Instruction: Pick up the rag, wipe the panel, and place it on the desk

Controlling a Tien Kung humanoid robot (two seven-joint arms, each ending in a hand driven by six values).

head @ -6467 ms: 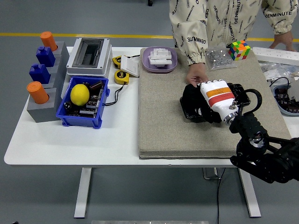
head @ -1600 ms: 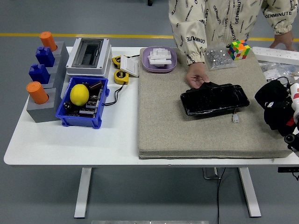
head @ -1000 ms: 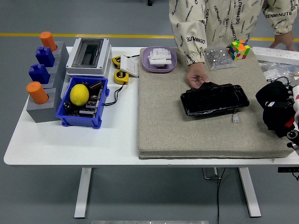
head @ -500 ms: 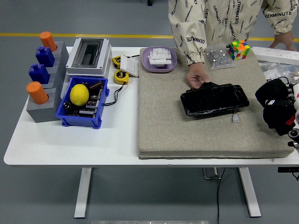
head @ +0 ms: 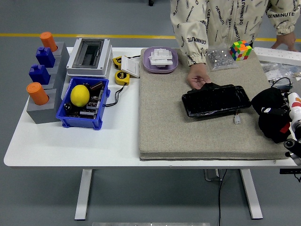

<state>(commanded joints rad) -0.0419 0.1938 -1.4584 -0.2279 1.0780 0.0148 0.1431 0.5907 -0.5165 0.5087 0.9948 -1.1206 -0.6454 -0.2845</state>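
Note:
The glossy black panel (head: 216,100) lies flat on the beige felt mat (head: 164,122). A person's hand (head: 198,77) rests on the panel's far left corner. The black rag (head: 269,113) is bunched near the mat's right edge, to the right of the panel and apart from it. My right hand (head: 284,117), with its white and red back, comes in from the right edge and is curled into the rag. My left hand is out of view.
On the mat's far side stand a purple tray (head: 161,60), a bag of small parts (head: 220,59) and a colour cube (head: 240,50). At the left are a blue bin with a lemon (head: 83,101), a grey box (head: 89,56) and block stands (head: 43,80). A small white connector (head: 237,119) lies by the panel.
My right hand left the panel with the rag and drew back to the mat's right edge. In the last half second it shifted a little left, towards the panel. The person's hand stayed.

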